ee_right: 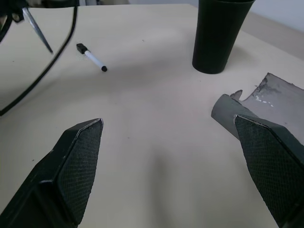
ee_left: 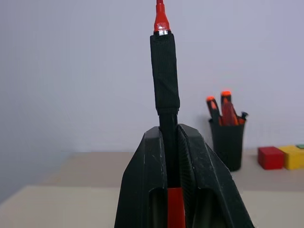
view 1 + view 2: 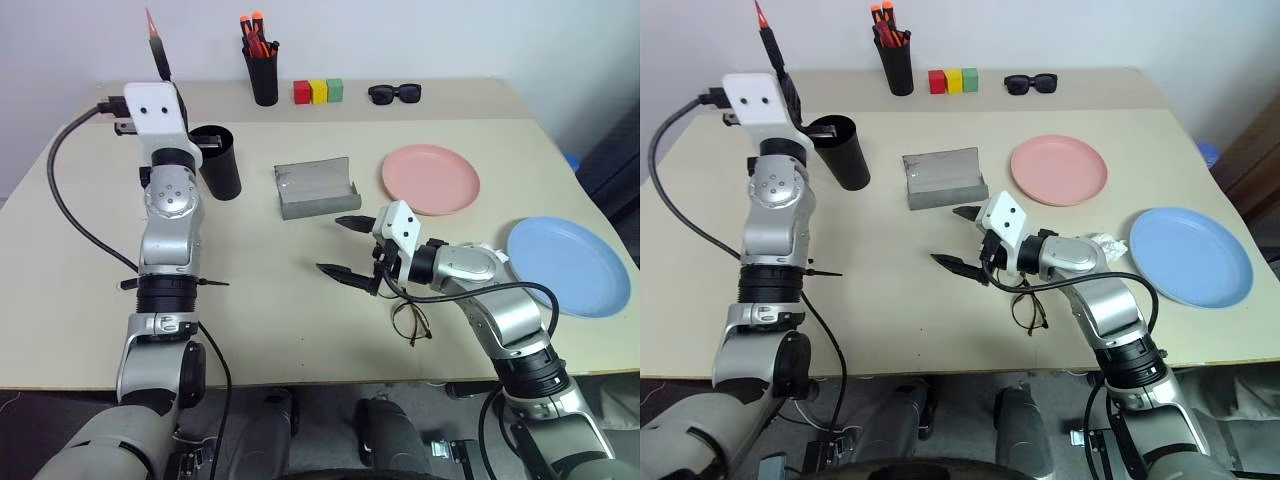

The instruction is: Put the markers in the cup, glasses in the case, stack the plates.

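The left hand [image 2: 176, 156] is raised high above the far left corner of the desk [image 3: 260, 290], clenched on the red-tipped marker [image 2: 165, 76] — the pen stands up out of the black fingers with its red point uppermost. Just beside that arm stands the cup [image 3: 218, 160], upright on the desk.

The second marker [image 1: 92, 58], the one with the white barrel, lies flat on the desk to the left, well apart from the cup.

The right hand [image 3: 345, 247] hovers low over the middle of the desk, its two fingers spread wide and gripping nothing. The glasses [image 3: 411, 322] lie on the desk just under that forearm, near the front edge. The grey case [image 3: 316, 187] sits open a little farther back, between the cup and the pink plate [image 3: 431, 179]. The blue plate [image 3: 568, 266] lies apart from it — nearer the right edge, unstacked.

Along the back edge are a pen pot [image 3: 263, 72] of orange-capped pens, three coloured blocks [image 3: 318, 92] and black sunglasses [image 3: 394, 94].
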{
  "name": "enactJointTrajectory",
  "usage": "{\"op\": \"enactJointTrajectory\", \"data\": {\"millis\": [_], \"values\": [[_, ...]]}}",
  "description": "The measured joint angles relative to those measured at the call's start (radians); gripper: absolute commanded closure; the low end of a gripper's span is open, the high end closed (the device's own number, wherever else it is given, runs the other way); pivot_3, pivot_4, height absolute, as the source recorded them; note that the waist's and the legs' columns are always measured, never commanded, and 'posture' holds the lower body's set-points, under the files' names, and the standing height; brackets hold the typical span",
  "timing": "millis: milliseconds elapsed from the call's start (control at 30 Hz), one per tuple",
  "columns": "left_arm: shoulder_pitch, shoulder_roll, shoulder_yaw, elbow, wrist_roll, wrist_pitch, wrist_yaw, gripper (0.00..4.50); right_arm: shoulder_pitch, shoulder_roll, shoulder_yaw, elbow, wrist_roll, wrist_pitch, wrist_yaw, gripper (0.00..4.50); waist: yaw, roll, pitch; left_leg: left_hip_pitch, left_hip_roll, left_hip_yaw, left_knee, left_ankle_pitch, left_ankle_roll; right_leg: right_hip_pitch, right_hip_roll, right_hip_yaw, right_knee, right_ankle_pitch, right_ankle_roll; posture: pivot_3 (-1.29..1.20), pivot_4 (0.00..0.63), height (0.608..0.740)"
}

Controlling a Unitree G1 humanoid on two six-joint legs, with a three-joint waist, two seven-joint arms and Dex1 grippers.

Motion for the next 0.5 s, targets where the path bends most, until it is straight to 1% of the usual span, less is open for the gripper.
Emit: {"op": "enactJointTrajectory", "data": {"millis": [133,267,400,500], "values": [[-0.026,-0.01,-0.003,0.082,0.001,-0.062,-0.007,4.47,0.007,0.005,0.0,-0.005,0.001,0.004,-0.007,0.0,-0.001,0.0,0.0,0.0,0.0,0.0,0.0,0.0,0.0,0.0,0.0,0.0,0.0,0.0,0.0,0.0,0.15,0.74],[-0.028,-0.023,-0.006,0.152,0.013,-0.118,-0.006,4.47,-0.015,0.084,-0.038,-0.005,0.064,0.043,-0.055,0.0,-0.004,0.0,0.0,0.0,0.0,0.0,0.0,0.0,0.0,0.0,0.0,0.0,0.001,0.0,0.001,0.0,0.15,0.74],[-0.028,-0.027,-0.005,0.168,0.016,-0.149,0.0,4.47,-0.05,0.107,-0.087,-0.008,0.097,0.057,-0.097,0.0,0.0,0.0,0.0,0.0,0.0,0.0,0.0,0.0,0.0,0.0,0.0,0.0,0.001,0.001,0.001,0.0,0.15,0.74],[-0.027,-0.027,-0.005,0.177,0.017,-0.153,0.003,4.47,-0.059,0.126,-0.093,-0.007,0.099,0.049,-0.123,0.0,-0.001,0.0,0.0,0.0,0.0,0.0,0.0,0.0,0.0,0.0,0.0,0.0,0.001,0.001,0.001,0.0,0.15,0.74]]}}
